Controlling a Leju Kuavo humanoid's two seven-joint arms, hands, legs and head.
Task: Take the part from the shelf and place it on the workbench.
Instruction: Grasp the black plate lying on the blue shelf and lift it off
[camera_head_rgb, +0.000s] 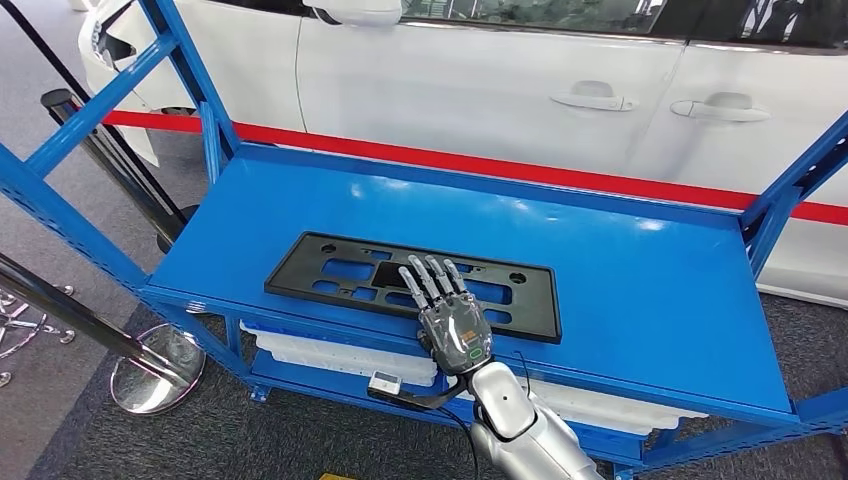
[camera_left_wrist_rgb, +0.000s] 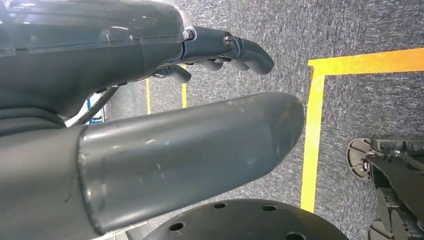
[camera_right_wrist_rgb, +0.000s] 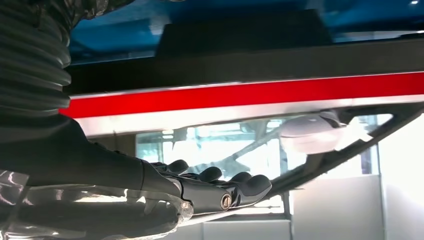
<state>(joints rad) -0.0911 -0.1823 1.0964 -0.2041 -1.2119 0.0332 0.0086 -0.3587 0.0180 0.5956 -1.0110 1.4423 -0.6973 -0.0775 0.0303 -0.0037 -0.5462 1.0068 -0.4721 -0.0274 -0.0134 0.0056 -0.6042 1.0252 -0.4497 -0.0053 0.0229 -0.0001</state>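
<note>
Silver and close under the head camera, the right arm reached up to the right hand (camera_head_rgb: 452, 325), which lay flat with its fingers (camera_head_rgb: 432, 280) stretched forward over the near edge of the black plate (camera_head_rgb: 330, 272). That plate, the part to be moved, lay flat on the blue shelf (camera_head_rgb: 640, 290), toward the near side and left of the middle. The hand was released: palm down, fingers straight and slightly apart, holding nothing, and whether the fingertips touched the plate I could not tell. By my reading, the step in hand was the reach, with the grasp not yet made. The next move seemed to call for curling the fingers around the plate's near rim or through one of its cutouts, since a thin flat piece offers little else to hold. Beside the robot's body, the left hand (camera_left_wrist_rgb: 150, 75) hung over grey carpet (camera_left_wrist_rgb: 370, 105), fingers loosely bent and holding nothing. Behind the shelf stood a white car (camera_head_rgb: 520, 90).
</note>
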